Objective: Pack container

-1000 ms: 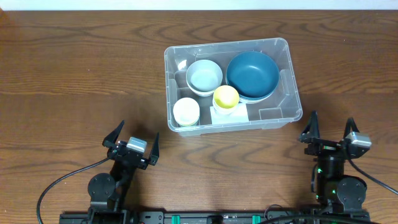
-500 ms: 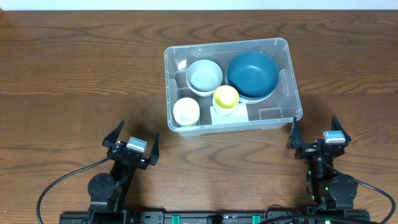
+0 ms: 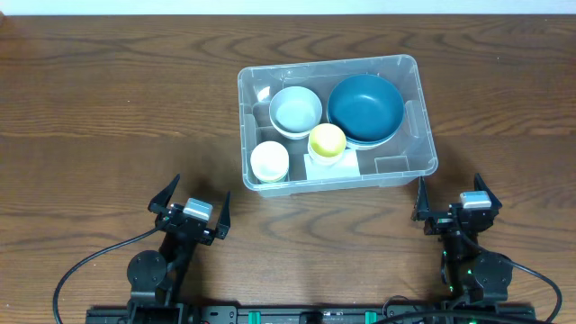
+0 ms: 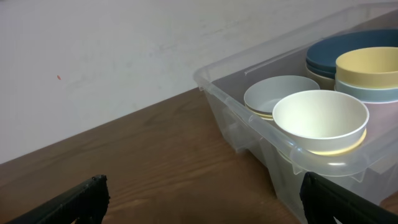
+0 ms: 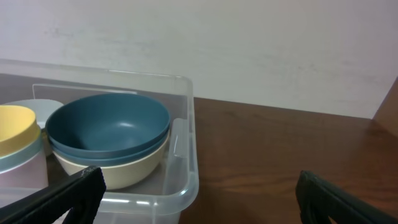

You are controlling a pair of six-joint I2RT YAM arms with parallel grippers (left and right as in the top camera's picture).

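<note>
— Where is the container (image 3: 324,65)?
— It sits in the middle of the brown table (image 3: 108,108), a little way past both arms. Only the view from above shows all of it at once.
— Are the arms holding anything?
— No. The left gripper (image 3: 201,186) and the right gripper (image 3: 449,184) are both wide open, with nothing in them.
— What does the right wrist view add?
— A cream bowl (image 5: 134,169) under the big blue bowl (image 5: 106,121). From above, the blue one hides it.

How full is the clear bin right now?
Nearly full: the bin holds a dark blue bowl, a pale blue bowl, a yellow bowl and a white bowl, covering most of its floor.
</note>
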